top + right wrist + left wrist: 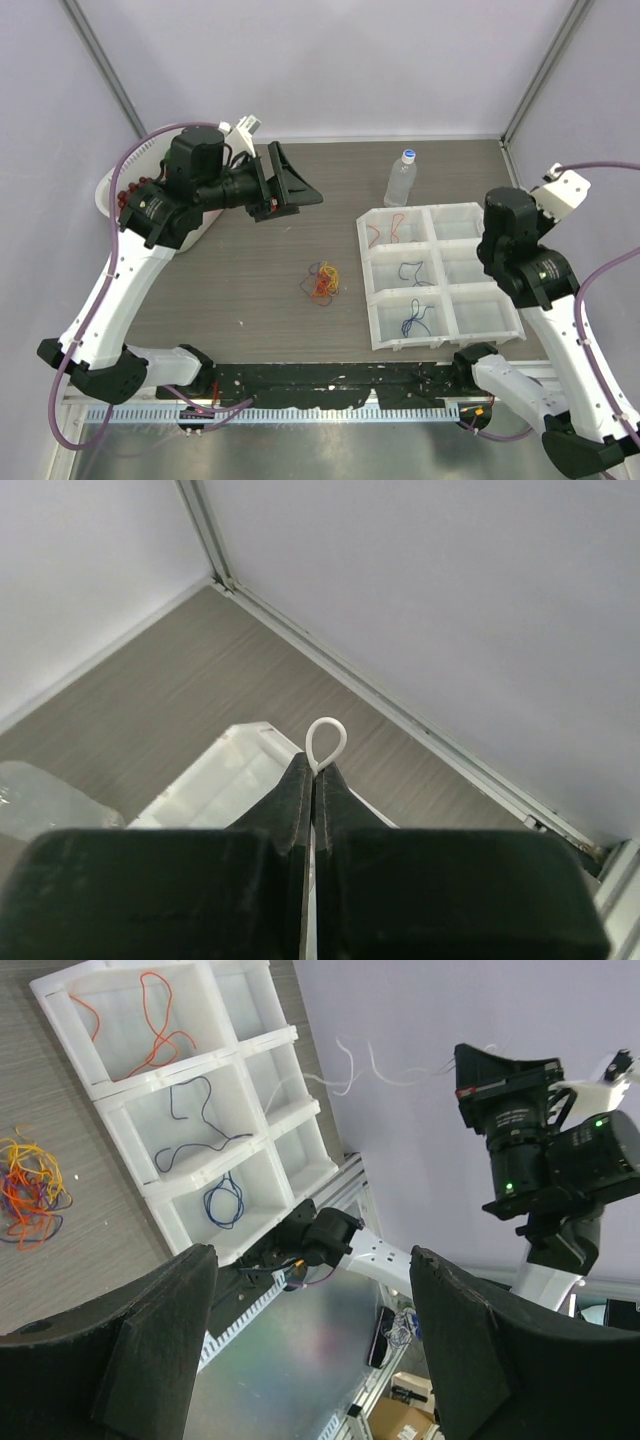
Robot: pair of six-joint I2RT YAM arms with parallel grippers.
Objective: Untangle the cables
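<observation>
A tangle of thin orange, red, blue and yellow cables [322, 283] lies on the table left of the white tray [438, 291]; it also shows in the left wrist view [30, 1185]. My right gripper [313, 770] is shut on a loop of white cable [325, 742], above the tray's far right corner [493, 212]. The white cable trails from it in the left wrist view [345, 1068]. My left gripper [285, 185] is raised above the table's far left, open and empty [310, 1360]. The tray's left compartments hold an orange cable [150, 1020], a dark blue cable [195, 1125] and a blue cable [228, 1200].
A clear plastic bottle with a blue cap [400, 178] stands behind the tray. A white container [108, 195] sits at the far left behind the left arm. Enclosure walls bound the table on three sides.
</observation>
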